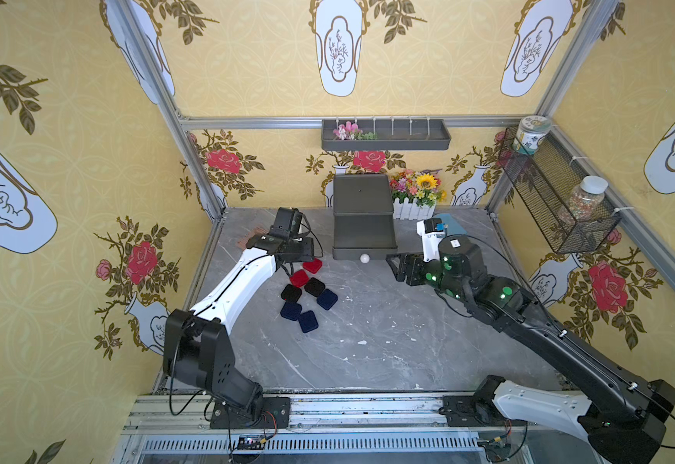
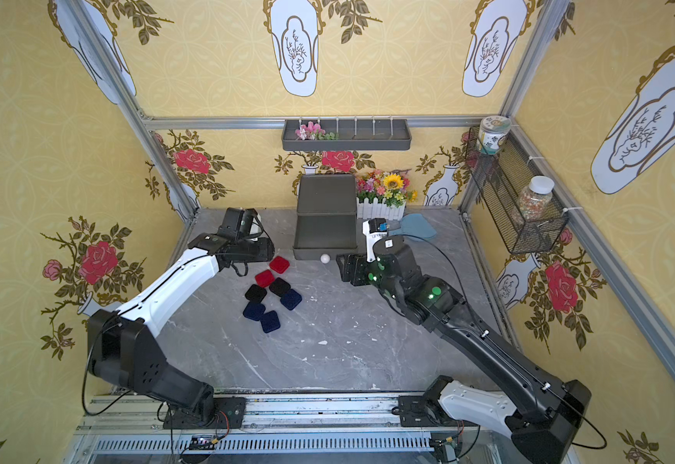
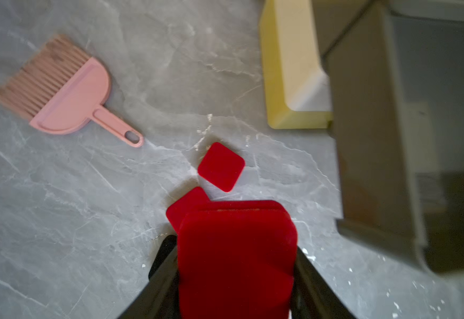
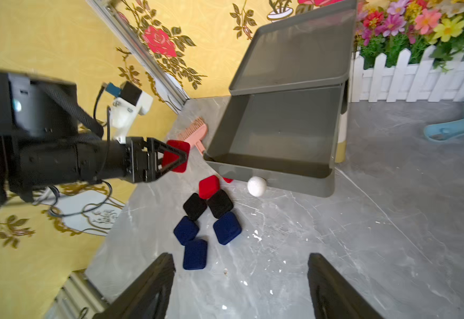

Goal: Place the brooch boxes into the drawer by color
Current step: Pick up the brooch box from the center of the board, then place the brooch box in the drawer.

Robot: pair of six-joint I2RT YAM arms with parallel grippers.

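Left hand (image 4: 180, 158) is clamping one red box (image 3: 236, 254) by its opposite edges, well above the desk (image 1: 388, 341). The box is looking light, stiff and grippy with its velvet, so an edge pinch should suit. Seven boxes (image 1: 307, 295) are lying loose beside the open grey drawer (image 4: 294, 185). Right hand (image 4: 240, 259) is hovering, jaws apart.

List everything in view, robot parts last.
red brooch boxes: 3, red, two on table, one in left gripper
black brooch boxes: 2, black, table
navy brooch boxes: 3, navy, table
drawer chest: 1, grey, white, yellow tiers, back centre, top drawer open
brush: 1, pink, back left
scoop: 1, blue, back right
flower planter: 1, white fence, beside chest
wall tray: 1, dark grey, back wall
wire basket: 1, black, right wall, two jars
left gripper: shut on red brooch box
right gripper: open, empty
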